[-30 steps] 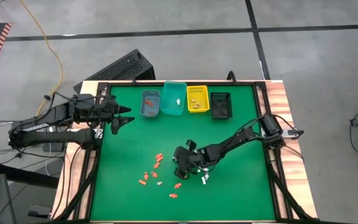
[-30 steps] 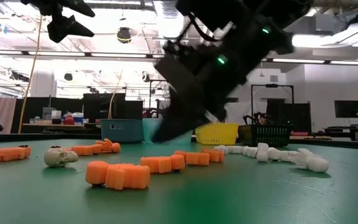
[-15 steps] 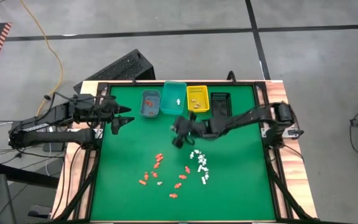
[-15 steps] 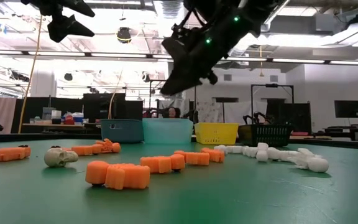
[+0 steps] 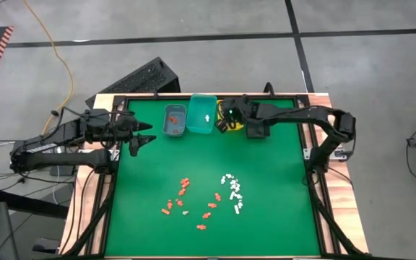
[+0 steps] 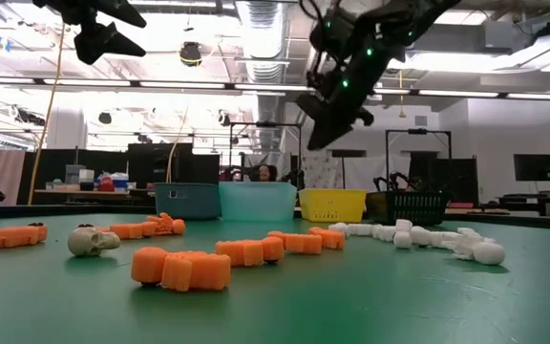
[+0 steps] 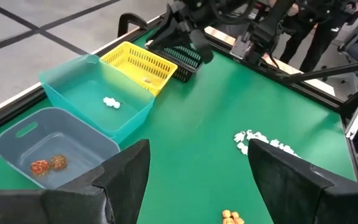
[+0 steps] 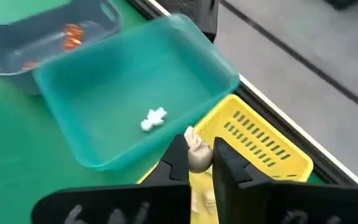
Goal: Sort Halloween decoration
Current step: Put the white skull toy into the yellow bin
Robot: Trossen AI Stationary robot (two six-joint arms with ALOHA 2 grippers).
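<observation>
I have the right gripper closed on a tan piece, pinched between its two fingertips. In the high view that gripper hangs over the yellow bin at the table's far edge, just beside the teal bin. The teal bin holds one white piece; the blue bin next to it holds orange pieces. A black bin sits on the other side of the yellow one.

The left gripper waits above the table's left edge, near the far left corner, jaws wide apart and holding nothing.

Loose pieces lie toward the near edge: an orange cluster and, close to its right, a white cluster. In the low view a small skull rests among the orange ones.
</observation>
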